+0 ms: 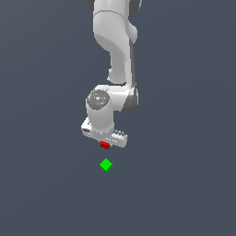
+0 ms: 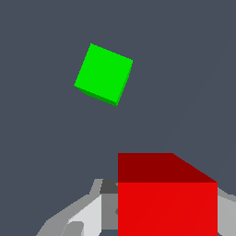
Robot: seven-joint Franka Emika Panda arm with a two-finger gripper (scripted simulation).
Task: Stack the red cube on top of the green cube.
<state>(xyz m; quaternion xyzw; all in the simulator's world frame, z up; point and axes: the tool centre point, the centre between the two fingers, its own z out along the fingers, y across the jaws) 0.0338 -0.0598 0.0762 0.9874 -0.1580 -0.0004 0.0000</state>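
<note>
The red cube [image 1: 104, 145] sits between the fingers of my gripper [image 1: 105, 143], right under the white hand, and looks held off the floor. In the wrist view the red cube [image 2: 167, 198] is large and close, with a grey finger [image 2: 85, 213] on one side and another finger [image 2: 226, 209] at its other side. The gripper is shut on it. The green cube [image 1: 106, 164] lies alone on the floor, a short way in front of and below the red cube in the exterior view. In the wrist view the green cube [image 2: 103, 73] lies apart from the red one, turned at an angle to it.
The floor [image 1: 184, 184] is a plain dark grey-blue surface. The white arm [image 1: 117, 50] rises from the hand toward the top of the exterior view. No other objects show.
</note>
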